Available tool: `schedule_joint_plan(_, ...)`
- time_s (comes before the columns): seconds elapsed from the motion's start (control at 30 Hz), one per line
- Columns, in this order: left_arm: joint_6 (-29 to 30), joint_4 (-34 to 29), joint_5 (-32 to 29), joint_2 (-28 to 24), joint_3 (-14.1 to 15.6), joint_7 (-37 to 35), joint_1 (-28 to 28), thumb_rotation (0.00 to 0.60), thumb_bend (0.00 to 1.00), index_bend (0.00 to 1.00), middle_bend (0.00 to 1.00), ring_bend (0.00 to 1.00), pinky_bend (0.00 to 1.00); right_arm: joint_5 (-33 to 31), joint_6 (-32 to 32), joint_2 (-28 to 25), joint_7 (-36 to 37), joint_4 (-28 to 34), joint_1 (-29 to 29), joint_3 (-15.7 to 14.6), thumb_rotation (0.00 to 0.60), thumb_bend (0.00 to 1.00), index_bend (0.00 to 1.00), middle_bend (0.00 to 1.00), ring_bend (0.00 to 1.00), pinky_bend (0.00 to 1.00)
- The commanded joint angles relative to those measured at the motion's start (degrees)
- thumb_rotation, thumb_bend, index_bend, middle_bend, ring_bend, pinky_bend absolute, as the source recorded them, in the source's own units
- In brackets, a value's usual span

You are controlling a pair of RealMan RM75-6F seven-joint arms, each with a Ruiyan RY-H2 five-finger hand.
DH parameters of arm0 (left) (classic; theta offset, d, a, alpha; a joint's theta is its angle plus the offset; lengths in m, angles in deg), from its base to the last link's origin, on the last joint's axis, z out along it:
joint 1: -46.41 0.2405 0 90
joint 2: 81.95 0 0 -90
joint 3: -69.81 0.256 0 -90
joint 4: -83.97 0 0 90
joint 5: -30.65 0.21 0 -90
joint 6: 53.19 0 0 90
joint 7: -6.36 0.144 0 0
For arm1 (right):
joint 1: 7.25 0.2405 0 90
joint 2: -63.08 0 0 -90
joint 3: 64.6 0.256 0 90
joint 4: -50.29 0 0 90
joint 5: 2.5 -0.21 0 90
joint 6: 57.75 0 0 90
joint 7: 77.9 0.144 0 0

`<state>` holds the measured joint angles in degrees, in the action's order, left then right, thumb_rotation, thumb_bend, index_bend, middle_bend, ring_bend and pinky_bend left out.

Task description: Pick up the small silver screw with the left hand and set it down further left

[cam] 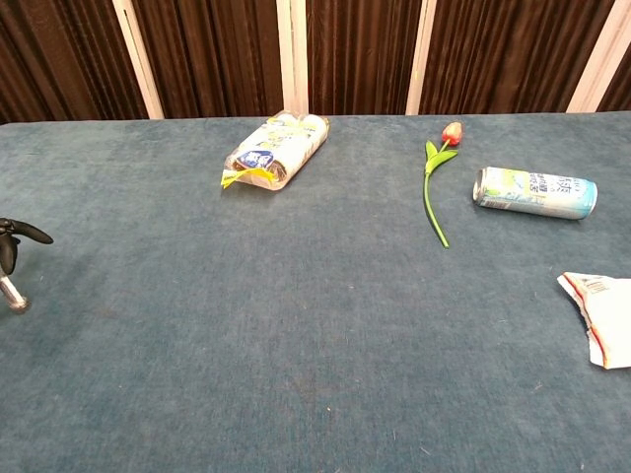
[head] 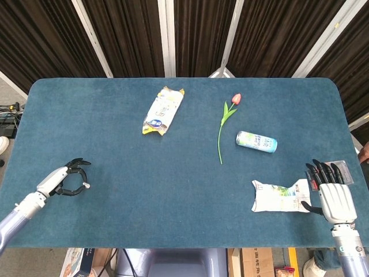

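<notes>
The small silver screw (head: pixel 85 185) is at the table's front left, pinched at the fingertips of my left hand (head: pixel 62 182). In the chest view the screw (cam: pixel 12 296) stands nearly upright with its lower end at the cloth, and only dark fingers (cam: pixel 20 234) of the left hand show at the frame's left edge. The thumb side of the grip is hidden there. My right hand (head: pixel 334 195) lies at the front right with straight, spread fingers and holds nothing; the chest view does not show it.
On the blue cloth table (head: pixel 173 167) lie a snack packet (head: pixel 162 109) at the back, a tulip (head: pixel 226 118), a can (head: pixel 256 141) on its side, and a torn white packet (head: pixel 279 196) beside the right hand. The table's left edge runs close to the left hand.
</notes>
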<state>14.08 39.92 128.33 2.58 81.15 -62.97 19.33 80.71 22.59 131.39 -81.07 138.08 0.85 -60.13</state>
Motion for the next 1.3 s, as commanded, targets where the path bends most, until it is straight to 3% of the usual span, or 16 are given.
schedule_joint_plan(0.03,-0.17,0.31,0.02,-0.22,0.27,0.0,0.17,0.6,0.48,0.5,0.14,0.0,0.0,-0.08,-0.02,0.06,-0.1,0.01,0.03,0.05,0.6,0.1,0.16,0.1,0.09,0.0)
schedule_joint_plan(0.23,0.03,0.9,-0.02,-0.37,0.54,-0.33,0.49,0.6,0.46,0.46,0.13,0.0,0.0,-0.01,0.08,0.19,-0.11,-0.06,0.02,0.06,0.6,0.1,0.16,0.1,0.09,0.0)
schedule_joint_plan(0.37,1.06,0.6,0.16,-0.9,0.51,-0.73,0.56,0.6,0.43,0.37,0.1,0.0,0.0,0.09,0.17,0.19,-0.12,-0.01,0.0,0.02,0.6,0.1,0.16,0.1,0.09,0.0)
schedule_joint_plan(0.57,7.5,-3.18,-0.07,-4.6,-1.38,1.62,1.34,0.6,0.39,0.32,0.08,0.0,0.0,0.15,0.19,0.15,-0.13,0.08,0.0,0.01,0.6,0.1,0.16,0.1,0.09,0.0)
schedule_joint_plan(0.67,11.92,-8.33,-1.38,-8.4,-3.31,10.26,2.95,0.6,0.39,0.31,0.07,0.0,0.0,0.34,0.33,0.13,-0.15,0.21,-0.03,-0.04,0.6,0.1,0.16,0.1,0.09,0.0)
schedule_joint_plan(0.8,18.09,-23.43,-7.42,-16.37,-6.86,35.14,8.52,0.6,0.39,0.29,0.06,0.0,0.0,0.57,0.43,0.01,-0.27,0.42,-0.09,-0.19,0.6,0.1,0.16,0.1,0.09,0.0)
schedule_joint_plan(0.93,21.31,-38.61,-14.16,-22.18,-8.04,57.31,13.56,0.6,0.4,0.24,0.06,0.0,0.0,0.71,0.11,-0.25,-0.11,0.56,-0.03,-0.39,0.6,0.1,0.16,0.1,0.09,0.0)
schedule_joint_plan(1.03,23.64,-45.46,-17.59,-23.49,-8.32,67.88,16.32,0.6,0.4,0.21,0.05,0.0,0.0,0.92,-0.3,-0.65,0.27,0.53,0.13,-0.56,0.6,0.1,0.16,0.1,0.09,0.0)
schedule_joint_plan(1.3,31.04,-49.64,-18.28,-22.33,-9.99,74.61,20.95,0.6,0.4,0.16,0.04,0.0,0.0,1.91,-0.92,-1.53,2.14,-0.5,0.58,-0.87,0.6,0.1,0.16,0.1,0.09,0.0)
